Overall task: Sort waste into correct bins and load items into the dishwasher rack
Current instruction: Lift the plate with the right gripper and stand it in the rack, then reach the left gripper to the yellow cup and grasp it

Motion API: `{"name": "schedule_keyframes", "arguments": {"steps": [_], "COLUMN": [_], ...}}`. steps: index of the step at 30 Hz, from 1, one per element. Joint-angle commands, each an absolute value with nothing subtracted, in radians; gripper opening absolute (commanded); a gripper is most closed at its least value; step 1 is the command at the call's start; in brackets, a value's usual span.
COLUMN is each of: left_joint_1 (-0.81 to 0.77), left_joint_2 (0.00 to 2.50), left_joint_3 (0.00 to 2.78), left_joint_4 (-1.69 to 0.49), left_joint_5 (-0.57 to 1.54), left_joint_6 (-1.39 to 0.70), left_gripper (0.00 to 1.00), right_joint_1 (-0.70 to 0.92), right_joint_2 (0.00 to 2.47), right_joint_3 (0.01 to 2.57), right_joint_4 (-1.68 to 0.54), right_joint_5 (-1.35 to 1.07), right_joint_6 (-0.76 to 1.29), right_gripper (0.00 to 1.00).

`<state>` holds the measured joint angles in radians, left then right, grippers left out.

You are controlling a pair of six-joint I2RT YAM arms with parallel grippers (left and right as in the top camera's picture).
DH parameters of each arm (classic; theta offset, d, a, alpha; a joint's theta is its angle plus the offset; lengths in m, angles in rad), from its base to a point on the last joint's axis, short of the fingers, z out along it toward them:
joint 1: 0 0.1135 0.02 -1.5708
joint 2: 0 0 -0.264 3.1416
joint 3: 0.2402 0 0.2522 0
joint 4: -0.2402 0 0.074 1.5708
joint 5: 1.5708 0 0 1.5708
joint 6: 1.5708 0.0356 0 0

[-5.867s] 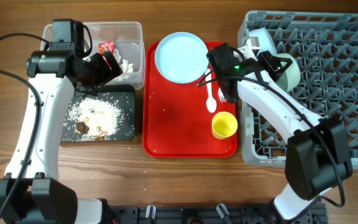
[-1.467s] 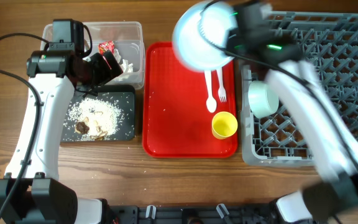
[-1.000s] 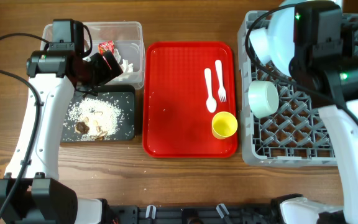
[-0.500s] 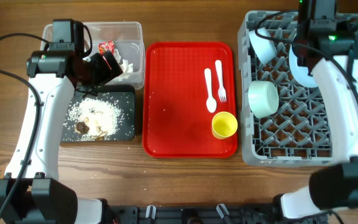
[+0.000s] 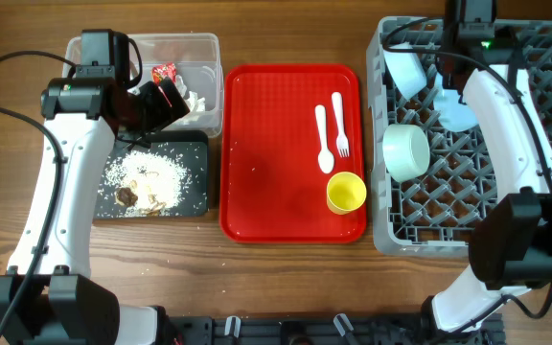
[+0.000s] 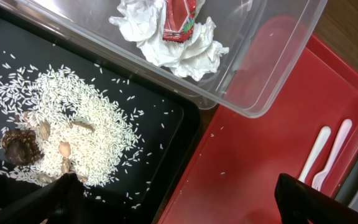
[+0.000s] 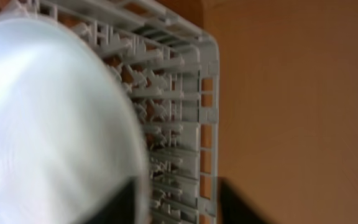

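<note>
The pale blue plate stands on edge among the pegs of the grey dishwasher rack; in the right wrist view it fills the left side, blurred. My right gripper is open, its left finger beside the plate's rim, rack pegs showing in the gap. Two bowls lie in the rack's left part. The yellow cup, spoon and fork lie on the red tray. My left gripper hangs open over the black tray's edge.
The clear tub holds the red-and-white wrapper and white tissue. Rice and brown scraps lie on the black tray. The left arm reaches over both bins. Bare wood runs along the front edge.
My right arm carried the plate from the red tray to the rack and its jaws have just opened off it. The left arm has not moved.
</note>
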<state>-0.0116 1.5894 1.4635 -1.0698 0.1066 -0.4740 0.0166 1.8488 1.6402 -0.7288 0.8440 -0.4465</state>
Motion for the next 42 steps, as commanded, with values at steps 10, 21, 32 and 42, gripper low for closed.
{"name": "schedule_keyframes", "arguments": {"steps": [10, 21, 32, 42], "left_joint_1": [-0.006, -0.006, -0.006, -0.006], "left_joint_2": [1.584, 1.584, 1.584, 1.584], "left_joint_3": [1.474, 1.474, 1.474, 1.474], "left_joint_4": [-1.067, -1.067, -1.067, -1.083], "left_joint_5": [0.112, 0.112, 0.112, 0.144], "left_joint_6": [-0.476, -0.476, -0.476, -0.477], "left_gripper": [1.0, 1.0, 1.0, 1.0], "right_joint_1": [0.046, 0.058, 0.126, 0.142], "right_joint_2": [1.658, 1.427, 1.473, 1.462], "right_joint_3": [1.643, 1.642, 1.64, 1.618], "right_joint_4": [-0.833, -1.038, -1.148, -1.282], "right_joint_5": [0.712, -0.418, -0.398, -0.28], "right_joint_6": [-0.093, 0.03, 0.212, 0.266], "right_gripper": [1.0, 1.0, 0.87, 0.84]}}
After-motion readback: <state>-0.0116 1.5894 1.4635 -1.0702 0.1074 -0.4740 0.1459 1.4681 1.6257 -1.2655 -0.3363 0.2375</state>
